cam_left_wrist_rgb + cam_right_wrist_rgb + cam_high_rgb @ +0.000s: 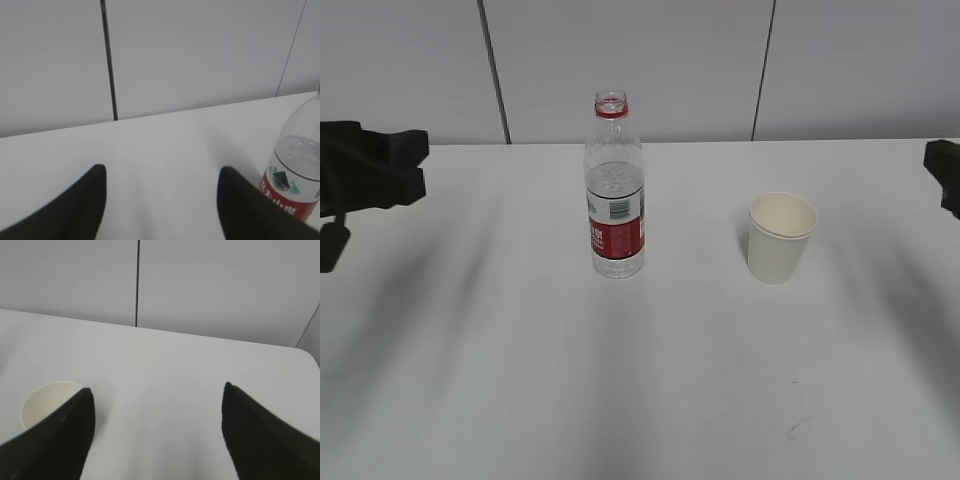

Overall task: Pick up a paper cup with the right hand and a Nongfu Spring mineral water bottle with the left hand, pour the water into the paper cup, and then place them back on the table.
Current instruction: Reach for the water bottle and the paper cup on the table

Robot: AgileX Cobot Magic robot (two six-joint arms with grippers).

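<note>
The Nongfu Spring mineral water bottle (615, 190) stands upright and uncapped at the table's middle, holding water (614, 178) to above its red-and-white label. It shows in the left wrist view (297, 170) at the right edge, behind the right finger. The cream paper cup (781, 237) stands upright and empty to the bottle's right. In the right wrist view the cup (47, 405) sits partly behind the left finger. My left gripper (162, 172) is open and empty, left of the bottle. My right gripper (156, 390) is open and empty, right of the cup. In the exterior view the left hand (370, 170) and right hand (945, 172) sit at the edges.
The white table (650, 380) stretches wide around both things, with a small dark scuff (800, 427) near the front right. A grey panelled wall (670, 60) runs behind the far table edge.
</note>
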